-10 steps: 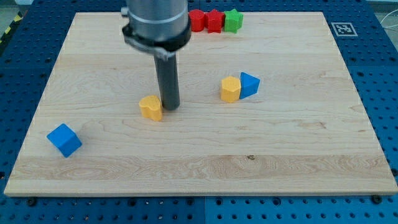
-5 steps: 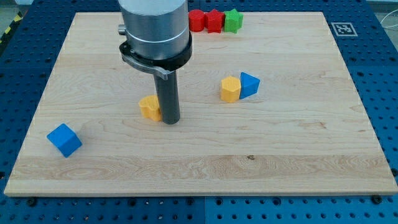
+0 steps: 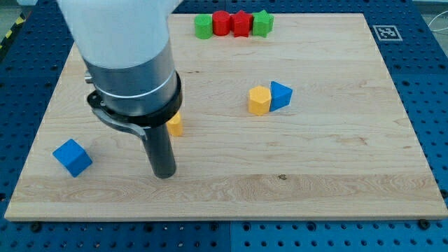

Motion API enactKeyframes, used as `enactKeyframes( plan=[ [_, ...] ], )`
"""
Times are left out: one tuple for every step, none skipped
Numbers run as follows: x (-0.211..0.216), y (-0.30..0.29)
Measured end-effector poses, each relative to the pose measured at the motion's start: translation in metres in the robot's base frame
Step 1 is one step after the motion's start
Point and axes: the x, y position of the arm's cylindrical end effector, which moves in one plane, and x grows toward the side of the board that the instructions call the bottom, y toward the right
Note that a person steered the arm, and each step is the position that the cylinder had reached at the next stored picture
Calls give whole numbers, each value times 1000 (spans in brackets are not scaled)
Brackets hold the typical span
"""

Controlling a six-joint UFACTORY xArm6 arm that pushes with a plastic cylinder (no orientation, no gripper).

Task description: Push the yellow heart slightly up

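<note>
The yellow heart (image 3: 175, 124) lies left of the board's middle, mostly hidden behind my arm; only its right edge shows. My tip (image 3: 164, 175) rests on the board below the heart and slightly to its left, a short gap away. A second yellow block (image 3: 259, 100) sits right of centre, touching a blue block (image 3: 281, 94) on its right.
A blue cube (image 3: 72, 157) lies near the board's left edge. At the top edge stand a green block (image 3: 204, 26), a red block (image 3: 222, 22), another red block (image 3: 241, 23) and a green block (image 3: 262, 23) in a row. The wooden board (image 3: 336, 168) ends at all sides.
My tip moved from the heart's right side down and to the left, ending below the heart. The arm now covers most of the heart. The leftmost green block has come into view.
</note>
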Motion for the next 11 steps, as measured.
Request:
enactKeyframes(
  plan=[
    [0,-11],
    [0,-28],
    [-2,-40],
    [-27,-42],
    [-46,-40],
    [-50,-26],
    [-50,-8],
    [-58,4],
    [-73,6],
    [-87,6],
    [-95,4]
  ],
)
